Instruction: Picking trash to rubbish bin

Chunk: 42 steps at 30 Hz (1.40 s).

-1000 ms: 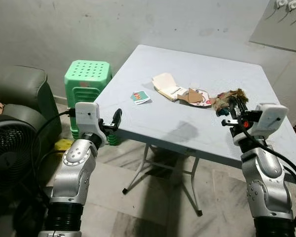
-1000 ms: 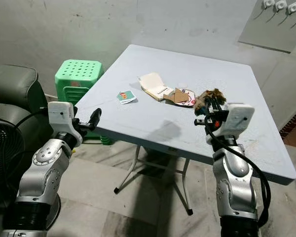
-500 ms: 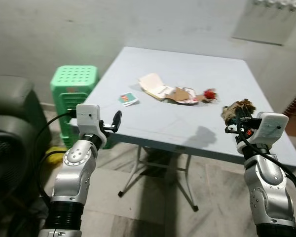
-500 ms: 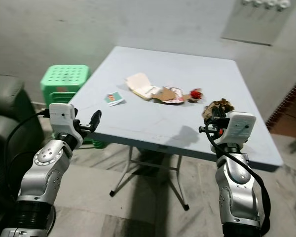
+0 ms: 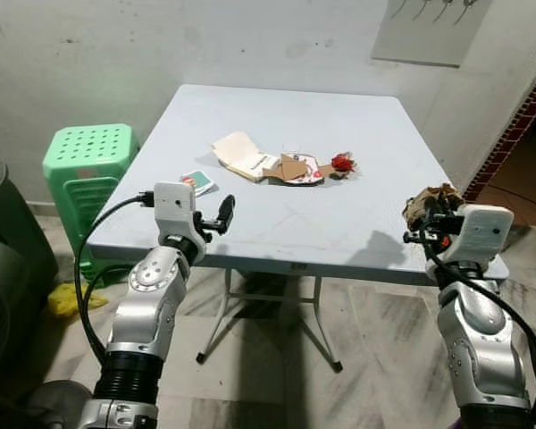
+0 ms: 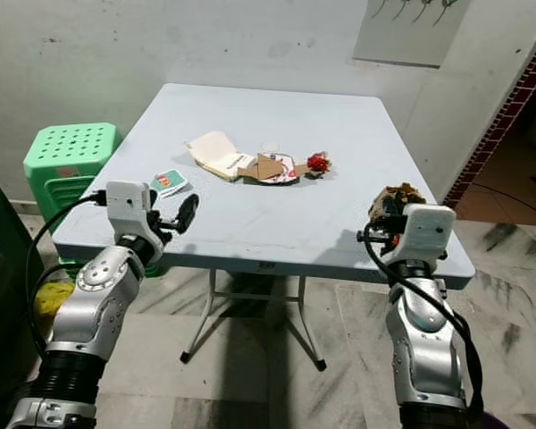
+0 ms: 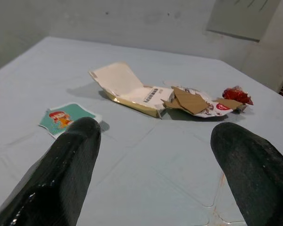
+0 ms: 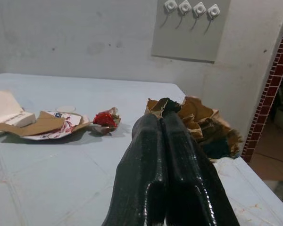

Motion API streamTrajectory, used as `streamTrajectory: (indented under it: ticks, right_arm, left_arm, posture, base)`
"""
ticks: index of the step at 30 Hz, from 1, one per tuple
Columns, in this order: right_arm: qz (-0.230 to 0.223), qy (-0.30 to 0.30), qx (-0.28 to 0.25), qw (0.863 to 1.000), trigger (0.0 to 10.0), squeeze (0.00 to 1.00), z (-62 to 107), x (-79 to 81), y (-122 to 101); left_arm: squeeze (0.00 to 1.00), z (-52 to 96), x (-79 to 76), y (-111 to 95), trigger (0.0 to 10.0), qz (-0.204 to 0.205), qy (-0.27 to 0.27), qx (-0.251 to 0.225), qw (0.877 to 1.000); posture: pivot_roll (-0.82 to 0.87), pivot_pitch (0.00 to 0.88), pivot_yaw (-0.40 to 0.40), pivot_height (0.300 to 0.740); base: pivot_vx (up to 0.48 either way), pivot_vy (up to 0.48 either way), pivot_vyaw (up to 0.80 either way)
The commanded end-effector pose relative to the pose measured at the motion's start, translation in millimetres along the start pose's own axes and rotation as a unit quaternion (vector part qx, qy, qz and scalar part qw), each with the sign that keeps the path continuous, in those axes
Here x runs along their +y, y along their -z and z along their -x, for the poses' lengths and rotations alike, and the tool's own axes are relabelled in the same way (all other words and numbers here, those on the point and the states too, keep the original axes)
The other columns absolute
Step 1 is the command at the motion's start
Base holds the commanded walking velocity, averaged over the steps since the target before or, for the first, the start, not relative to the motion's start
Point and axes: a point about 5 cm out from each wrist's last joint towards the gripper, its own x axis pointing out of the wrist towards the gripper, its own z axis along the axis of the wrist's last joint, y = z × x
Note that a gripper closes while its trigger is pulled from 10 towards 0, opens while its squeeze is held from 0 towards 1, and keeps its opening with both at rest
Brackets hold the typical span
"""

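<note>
My right gripper [image 5: 426, 217] is shut on a crumpled brown paper wad [image 8: 205, 123] and holds it above the table's front right corner. On the pale blue table [image 5: 277, 116] lie an open cream box [image 5: 241, 155], cardboard scraps on a paper plate [image 5: 295, 170], a red wrapper [image 5: 342, 163] and a teal card [image 5: 196, 182]. My left gripper [image 5: 225, 213] stands open at the table's front left edge, short of the teal card [image 7: 66, 117], with nothing between its fingers [image 7: 61, 169].
A green plastic stool [image 5: 85, 165] stands left of the table, a dark sofa [image 5: 0, 232] further left, and something yellow [image 5: 67, 299] lies on the floor. A red brick edge [image 5: 518, 116] and a doorway are at the right. Folding legs [image 5: 250, 313] stand under the table.
The camera has swung to the right. My right gripper has carried the brown wad from the trash pile to the table's front right corner, and the red wrapper now shows. The left gripper stays open.
</note>
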Motion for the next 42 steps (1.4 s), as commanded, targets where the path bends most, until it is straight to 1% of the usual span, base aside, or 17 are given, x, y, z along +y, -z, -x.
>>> streamTrajectory:
  ticks: [1,3,5,6,9,14,18,29,32,35,38,39,42]
  right_arm:
    - [-0.002,-0.003,-0.009,1.000,10.0,0.00,1.8,3.9,-4]
    - [-0.004,-0.006,-0.010,1.000,10.0,0.00,1.9,5.5,-5]
    - [-0.009,-0.004,-0.004,1.000,10.0,0.00,2.8,6.5,-2]
    - [-0.007,-0.006,-0.003,1.000,10.0,0.00,4.0,7.8,-1]
    - [-0.006,-0.006,0.001,1.000,10.0,0.00,4.7,7.4,1]
    - [-0.006,-0.005,0.002,1.000,10.0,0.00,3.2,7.6,0]
    - [-0.006,-0.006,0.001,1.000,10.0,0.00,2.1,9.6,0]
    - [-0.004,-0.004,0.004,1.000,10.0,0.00,4.4,7.1,1]
    - [-0.002,-0.002,0.004,1.000,10.0,0.00,4.7,6.0,0]
    - [-0.002,0.000,0.004,1.000,10.0,0.00,4.7,5.3,0]
    - [-0.002,0.001,0.004,1.000,10.0,0.00,4.9,5.0,0]
    - [-0.002,0.001,0.003,1.000,10.0,0.00,4.7,5.1,0]
    - [-0.003,0.003,0.004,1.000,10.0,0.00,4.7,4.8,0]
  left_arm:
    - [0.00,-2.7,-0.3,0,10.0,0.006,0.004,0.008,1.000]
    - [0.00,-3.5,-1.0,2,10.0,0.002,0.006,0.012,1.000]
    - [0.00,-4.2,-3.3,2,10.0,0.021,0.003,0.006,1.000]
    - [0.00,-4.0,-5.3,1,10.0,0.004,0.006,0.000,1.000]
    - [0.00,-3.5,-9.6,2,10.0,0.016,0.012,-0.004,1.000]
    - [0.00,-3.3,-10.2,4,10.0,0.002,0.007,-0.003,1.000]
    - [0.00,-3.0,-8.7,8,10.0,-0.010,0.002,0.009,1.000]
    - [0.00,-4.0,-12.1,8,10.0,-0.003,0.015,0.009,1.000]
    - [0.00,-4.8,-15.4,8,10.0,-0.012,0.024,0.009,1.000]
    - [0.00,-5.7,-17.4,9,10.0,0.000,0.028,0.013,1.000]
    - [0.00,-5.7,-18.3,9,10.0,-0.009,0.037,0.016,0.999]
    - [0.00,-5.9,-18.5,8,10.0,0.006,0.036,0.011,0.999]
    - [0.00,-7.8,-21.0,9,10.0,0.014,0.033,0.027,0.999]
  posture:
    - [-0.05,0.000,-0.025,0.740]
    - [-0.05,0.000,-0.028,0.740]
    - [-0.05,0.000,-0.031,0.740]
    - [-0.05,0.000,-0.031,0.740]
    - [-0.05,0.000,-0.038,0.740]
    - [-0.05,0.000,-0.039,0.740]
    - [-0.05,0.000,-0.039,0.740]
    - [-0.06,0.000,-0.039,0.740]
    - [-0.06,0.000,-0.039,0.740]
    - [-0.07,0.000,-0.038,0.740]
    - [-0.07,0.000,-0.038,0.740]
    - [-0.07,0.000,-0.036,0.740]
    - [-0.07,0.000,-0.034,0.740]
  base:
    - [0.000,-0.480,-0.69]
    - [0.000,-0.480,-0.69]
    - [0.000,-0.240,-0.68]
    - [0.000,0.000,-0.68]
    - [0.000,0.000,-0.68]
    - [0.000,0.000,-0.68]
    - [0.000,0.000,-0.67]
    - [0.000,0.000,-0.66]
    - [0.000,0.000,-0.66]
    - [0.000,0.000,-0.66]
    - [0.000,-0.480,-0.66]
    - [0.000,-0.480,-0.66]
    - [0.000,0.000,-0.65]
